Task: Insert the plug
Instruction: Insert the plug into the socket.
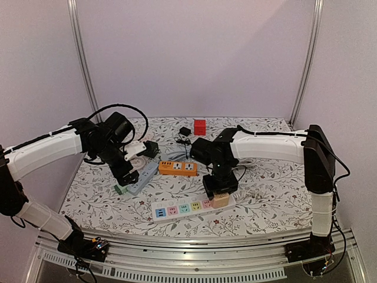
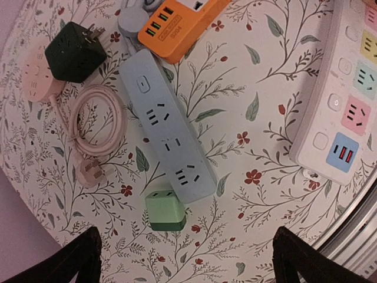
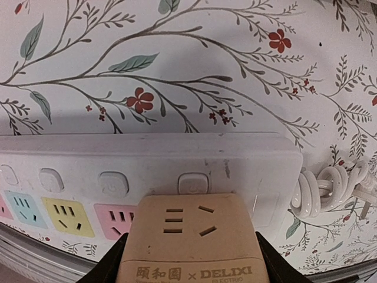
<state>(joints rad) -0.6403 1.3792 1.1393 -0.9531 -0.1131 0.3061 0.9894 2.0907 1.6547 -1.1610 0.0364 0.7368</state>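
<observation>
Tan plug (image 3: 191, 242) marked DELIXI, clamped in right claw (image 3: 194, 266).

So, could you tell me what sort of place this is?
Likely a robotics lab test cell: plain walls with metal frame posts, an aluminium rail carrying the arms, and a floral table of power strips.

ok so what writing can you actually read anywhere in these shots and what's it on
"颐和园 × DELIXI": printed on the near face of the tan cube-shaped plastic adapter, right wrist view.
A smaller line under that brand: cut off by the frame edge, not readable.
Small print by the USB ports of the orange rectangular plastic power strip: too blurred to read.
No other writing is legible in any view.
</observation>
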